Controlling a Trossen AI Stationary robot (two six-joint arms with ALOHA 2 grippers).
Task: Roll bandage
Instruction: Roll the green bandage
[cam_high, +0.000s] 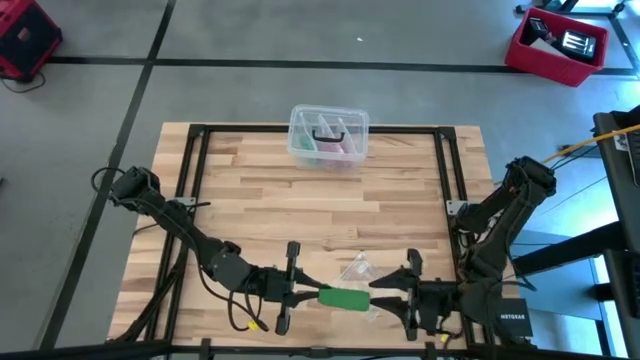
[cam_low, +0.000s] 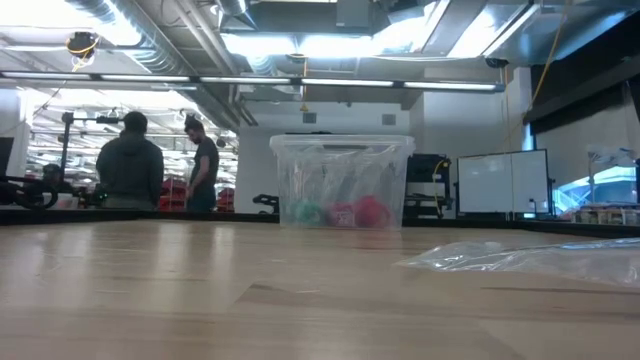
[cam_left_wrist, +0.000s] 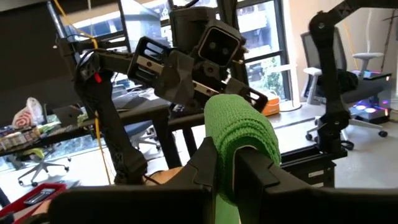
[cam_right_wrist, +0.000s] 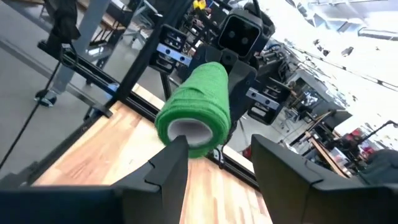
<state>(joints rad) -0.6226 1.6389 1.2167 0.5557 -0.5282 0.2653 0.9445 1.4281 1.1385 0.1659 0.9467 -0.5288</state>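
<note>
The bandage is a bright green rolled cylinder (cam_high: 345, 298) near the table's front edge, between my two grippers. My left gripper (cam_high: 312, 295) is shut on its left end. In the left wrist view the roll (cam_left_wrist: 239, 127) sticks out past my fingers toward the right arm. My right gripper (cam_right_wrist: 217, 155) is open at the roll's right end (cam_right_wrist: 193, 115), with one fingertip (cam_right_wrist: 176, 149) in front of the roll's hollow core. The low view shows neither the grippers nor the roll. My left gripper pinches the roll's left end (cam_left_wrist: 227, 165) between its two fingers, coming level from the table's left, along the roll's length. The roll lies about level and points toward the right gripper, and it seems to be clear of the wood. Whether my right gripper's fingertip touches the roll's end, I cannot tell.
A crumpled clear plastic wrapper (cam_high: 358, 268) lies just beyond the roll and shows in the low view (cam_low: 530, 260). A clear lidded box (cam_high: 328, 135) with pink and green items stands at the far middle of the table. People stand in the room behind (cam_low: 130, 165).
</note>
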